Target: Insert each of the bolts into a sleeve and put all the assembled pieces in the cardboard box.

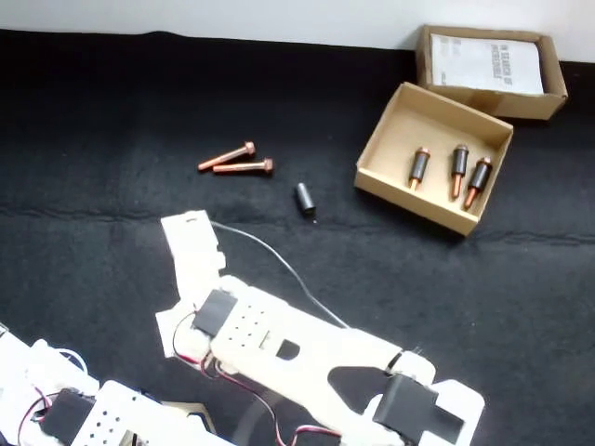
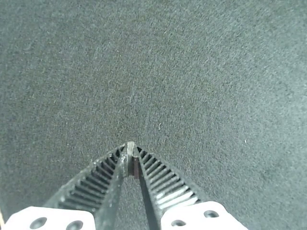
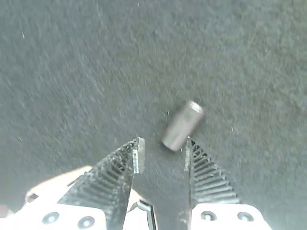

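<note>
On the black-clothed bench (image 1: pixel 102 102), a loose dark sleeve (image 1: pixel 305 198) lies near the middle with bare cloth all round it. Two copper bolts (image 1: pixel 234 162) lie side by side, nearly touching each other, at the sleeve's 10 o'clock and apart from it. At its 2 o'clock, beyond an open strip of cloth, sits the cardboard box (image 1: pixel 390 130) with three assembled pieces (image 1: pixel 459 167) lined up inside. A shallower box (image 1: pixel 502 102) holding a printed sheet stands at the cardboard box's 1 o'clock, close to the bench's far edge.

The right gripper (image 3: pixel 163 152) hangs over the cloth. Its fingers (image 3: pixel 117 167) are parted by a moderate gap with nothing between them, and the sleeve lies tilted just past one fingertip. The left gripper (image 2: pixel 130 149) is over bare cloth, its fingers (image 2: pixel 160 179) pressed together at the tips and holding nothing.
</note>
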